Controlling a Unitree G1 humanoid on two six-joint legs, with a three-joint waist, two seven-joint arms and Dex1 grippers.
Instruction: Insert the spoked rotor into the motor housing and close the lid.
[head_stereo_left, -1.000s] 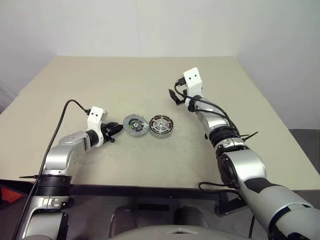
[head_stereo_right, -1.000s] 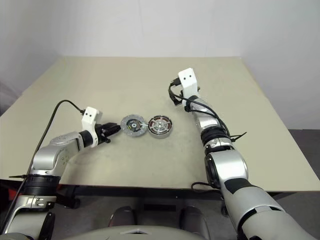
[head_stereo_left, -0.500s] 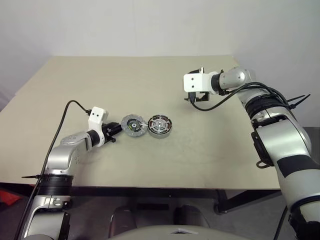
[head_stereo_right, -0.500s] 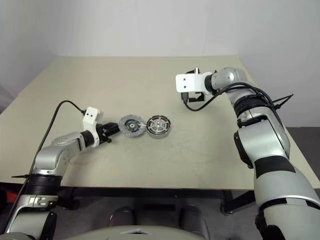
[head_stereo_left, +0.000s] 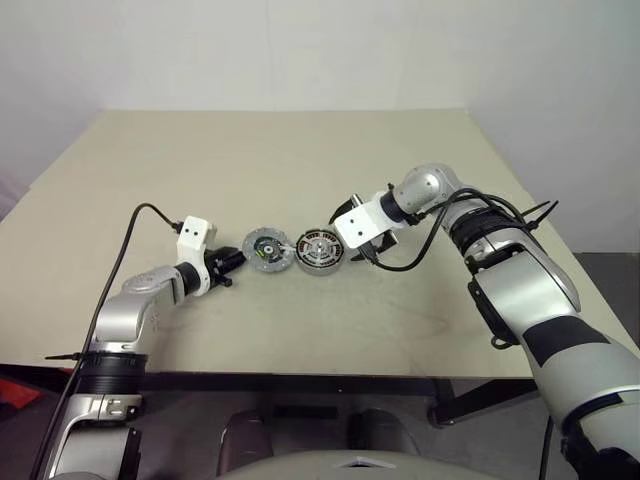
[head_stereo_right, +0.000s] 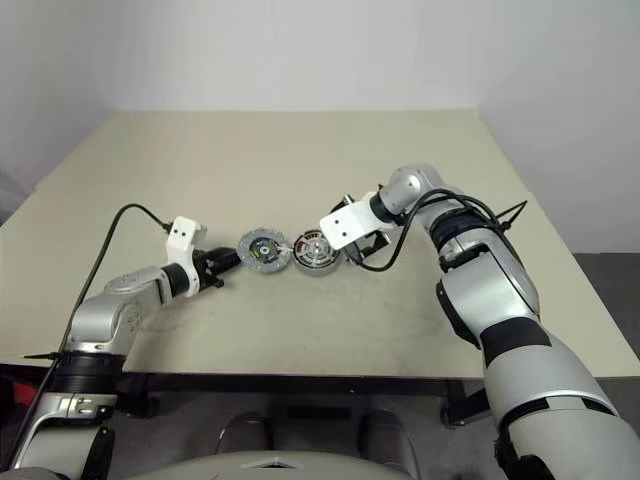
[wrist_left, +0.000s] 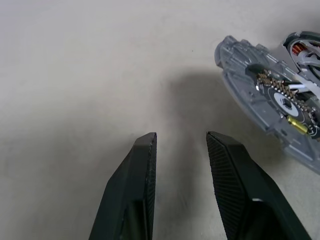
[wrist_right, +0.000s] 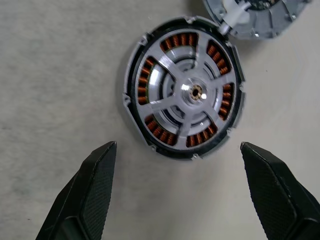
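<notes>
The motor housing (wrist_right: 184, 87) lies mid-table with copper windings showing. The spoked rotor (wrist_right: 172, 80) sits inside it, silver spokes and hub up, black rim around. My right gripper (wrist_right: 178, 146) hovers just above and to the right of the housing (head_stereo_left: 322, 251), fingers (wrist_right: 85, 200) spread wide with nothing between them. The lid (wrist_left: 270, 95) lies beside the housing on its left, dark inside up, touching its rim. My left gripper (wrist_left: 181, 135) rests low just left of the lid (head_stereo_left: 270, 250), fingers slightly apart and empty.
The beige table (head_stereo_left: 280, 160) spreads wide around the parts, with open surface behind and in front. A black cable (head_stereo_left: 130, 225) loops from my left wrist. A white wall stands behind the table's far edge.
My right arm swung in from the far side of the table and rolled its wrist, coming down beside the housing. The left arm, lid and housing stayed put.
</notes>
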